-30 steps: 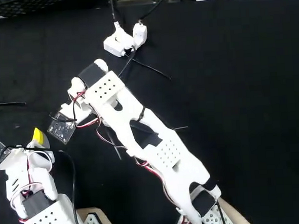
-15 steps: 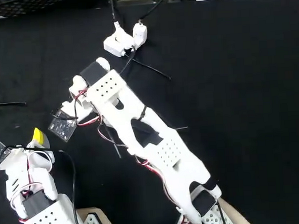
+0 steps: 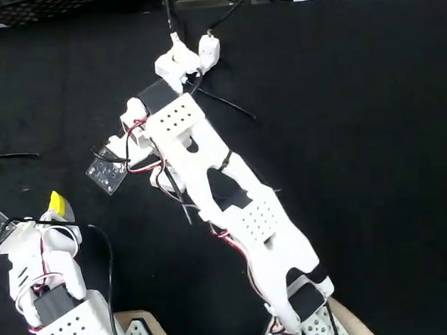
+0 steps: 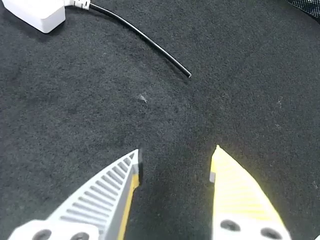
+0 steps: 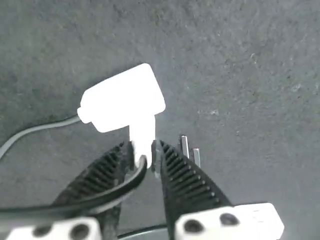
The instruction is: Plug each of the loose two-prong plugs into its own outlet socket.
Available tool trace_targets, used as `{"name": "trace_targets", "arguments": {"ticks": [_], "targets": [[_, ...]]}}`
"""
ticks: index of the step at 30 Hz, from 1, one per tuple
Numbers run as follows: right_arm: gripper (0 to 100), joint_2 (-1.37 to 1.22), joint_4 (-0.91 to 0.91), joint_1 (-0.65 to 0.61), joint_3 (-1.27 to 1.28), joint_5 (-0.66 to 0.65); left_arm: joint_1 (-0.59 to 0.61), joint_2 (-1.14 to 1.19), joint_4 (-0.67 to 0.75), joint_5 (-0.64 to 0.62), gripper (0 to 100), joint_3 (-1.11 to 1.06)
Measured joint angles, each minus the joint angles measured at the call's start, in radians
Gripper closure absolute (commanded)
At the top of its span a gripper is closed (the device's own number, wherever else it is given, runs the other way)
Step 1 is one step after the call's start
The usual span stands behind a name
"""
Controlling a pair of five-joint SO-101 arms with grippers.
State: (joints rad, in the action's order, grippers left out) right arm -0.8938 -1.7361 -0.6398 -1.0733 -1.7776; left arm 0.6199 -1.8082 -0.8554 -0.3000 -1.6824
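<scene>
By how things lie, the task looks to be in its early part: no two-prong plug can be seen seated in a socket, so every insertion is probably still to do. The right gripper (image 5: 144, 148), with ridged black fingers, is pinched on a small white plug with a black cable; beyond it a separate white block that trails a grey cable lies on the black cloth table (image 5: 240, 60). The ends of two thin cables show just beside one finger; which piece they belong to I cannot tell. In the high view this arm stretches from about 5 o'clock toward 11 o'clock. Its wrist overlaps the near side of a cluster of white plastic plug-and-socket pieces (image 3: 209, 51) at about 11 o'clock on the table, with dark cords running off the far edge. Whether any of those pieces are mated is too small to judge. A thin loose black wire (image 3: 229, 106) lies at 4 o'clock from the cluster. The left gripper (image 4: 176, 152), at about 8 o'clock on the table, has its yellow-and-white ribbed fingers spread and holds nothing. A white plastic block (image 4: 35, 12) with a thin black cable (image 4: 145, 37) lies well apart from it. Compared with a second ago, the right arm has moved toward 2 o'clock, going from short of the cluster to against it, while the left arm has not shifted.
</scene>
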Motion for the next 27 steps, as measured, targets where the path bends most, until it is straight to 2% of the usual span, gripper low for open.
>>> {"name": "trace_targets", "arguments": {"ticks": [2,5,8,12,18,20,25,27], "targets": [[98.7,-0.002,0.0,0.0,-0.035,0.006,-0.003,0.0,0.0,0.0,76,0.0],[98.7,-0.002,0.0,0.006,-0.117,0.094,-0.063,0.0,0.0,-0.002,76,0.0],[98.7,-0.002,0.0,0.044,-0.209,0.213,-0.135,0.0,0.0,0.0,76,0.0],[98.7,-0.002,0.0,0.126,-0.31,0.436,-0.175,0.0,0.0,0.0,76,0.0],[98.7,-0.002,-0.003,0.338,-0.385,0.75,-0.299,0.0,0.002,-0.002,76,0.0],[98.7,-0.002,-0.003,0.427,-0.388,0.801,-0.368,0.0,0.002,0.017,76,0.0],[98.7,-0.002,-0.003,0.618,-0.388,0.914,-0.594,0.0,0.014,0.193,76,0.0],[98.7,-0.002,-0.003,0.681,-0.388,0.951,-0.672,0.0,0.041,0.215,76,0.0]]}}
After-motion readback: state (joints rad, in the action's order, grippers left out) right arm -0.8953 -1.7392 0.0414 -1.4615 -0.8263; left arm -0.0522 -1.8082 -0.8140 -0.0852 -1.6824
